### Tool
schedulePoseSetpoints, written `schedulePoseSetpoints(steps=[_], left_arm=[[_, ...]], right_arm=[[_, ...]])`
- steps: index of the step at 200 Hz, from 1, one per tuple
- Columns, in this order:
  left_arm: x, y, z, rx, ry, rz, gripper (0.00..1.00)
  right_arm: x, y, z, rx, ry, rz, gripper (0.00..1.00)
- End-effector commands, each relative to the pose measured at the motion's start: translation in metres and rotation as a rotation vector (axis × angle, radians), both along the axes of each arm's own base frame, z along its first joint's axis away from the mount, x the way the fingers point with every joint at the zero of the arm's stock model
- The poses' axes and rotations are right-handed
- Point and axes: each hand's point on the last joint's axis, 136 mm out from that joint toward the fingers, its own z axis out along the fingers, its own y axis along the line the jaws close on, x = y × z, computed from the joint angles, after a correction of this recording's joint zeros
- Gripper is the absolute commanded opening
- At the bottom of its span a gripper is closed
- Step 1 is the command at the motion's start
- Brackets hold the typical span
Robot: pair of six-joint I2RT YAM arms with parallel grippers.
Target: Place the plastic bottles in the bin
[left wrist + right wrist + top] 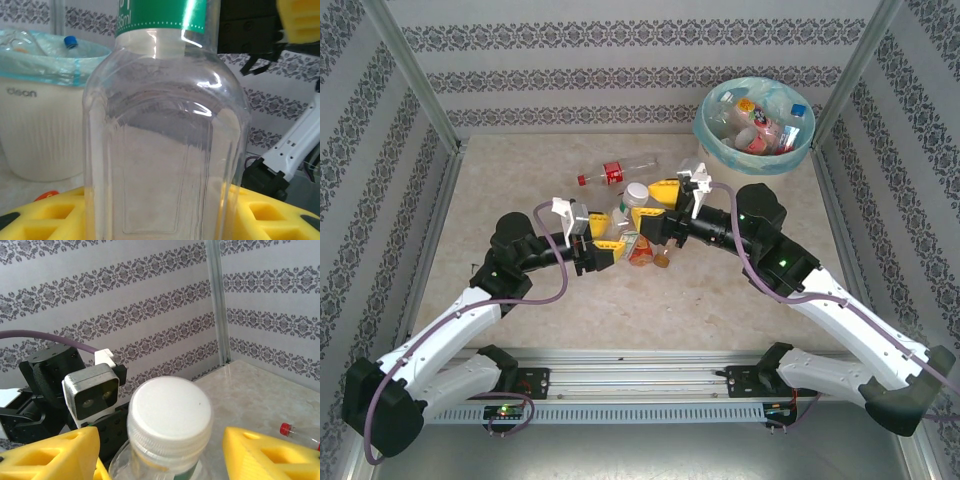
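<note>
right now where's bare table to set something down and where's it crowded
Bare: the far-left corner, between the left wall and the lying red-label bottle; also the near strip between the bottle cluster and the rail. Crowded: mid-table around that cluster.

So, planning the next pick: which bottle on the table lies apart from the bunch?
The clear bottle with the red cap and red label, lying on its side alone, farther back; the other bottles are bunched together in front of it.
</note>
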Motion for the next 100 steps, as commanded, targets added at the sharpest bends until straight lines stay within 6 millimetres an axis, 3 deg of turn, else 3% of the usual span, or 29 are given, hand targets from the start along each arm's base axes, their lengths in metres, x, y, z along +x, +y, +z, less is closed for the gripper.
schedulePoseSetpoints(steps=[1,45,100], left_arm=[[-0.022,-0.004,0.023,-0.054,-0.099,-0.086,0.52],[-0.039,-0.015,0.016,-0.038,-0.096,-0.183,0.52],[-0.033,-0.017,0.011,-0.002,-0.083,-0.144,0.53]], right_arm=[[-0.005,0.004,0.015,0.012,-0.059,0.005,0.64],[-0.011,0.011,0.012,-0.003,-0.070,0.038,0.54],[-0.013,0.010,0.009,-0.019,-0.091,0.029,0.33]])
